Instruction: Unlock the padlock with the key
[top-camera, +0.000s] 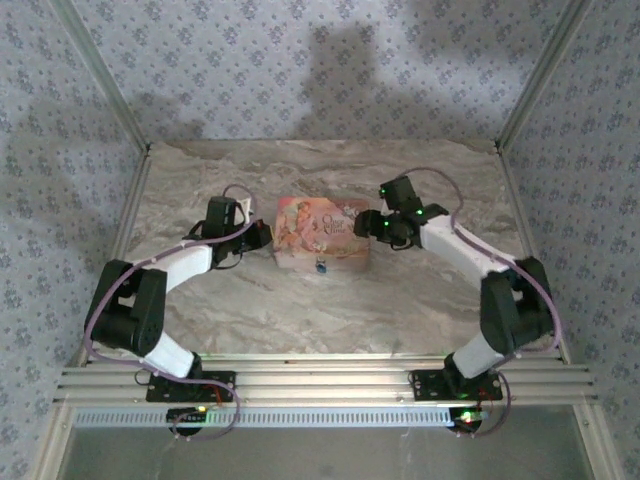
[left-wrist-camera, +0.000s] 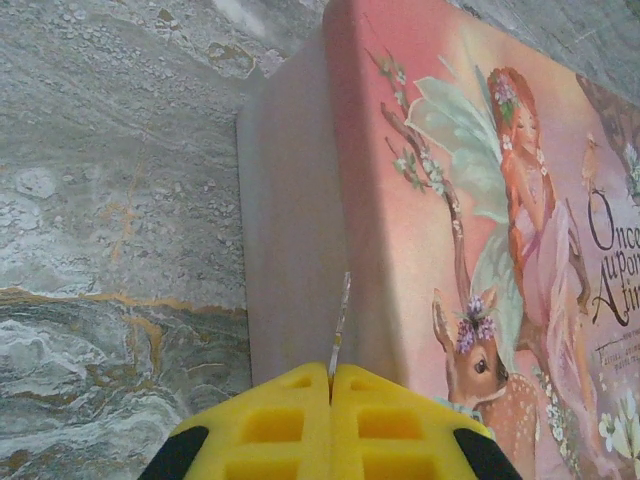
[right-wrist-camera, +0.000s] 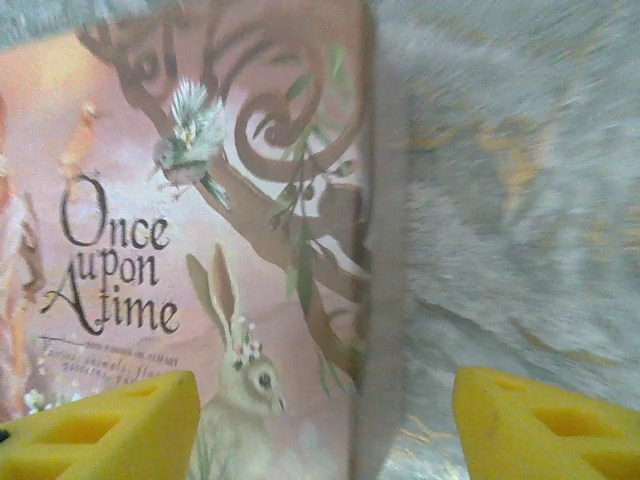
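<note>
The key is pinched by the left gripper beside the pink box; the right gripper is held spread opposite.

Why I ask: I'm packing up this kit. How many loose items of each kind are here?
Pink picture box: 1
Padlock: 1
Key: 1
Total: 3
</note>
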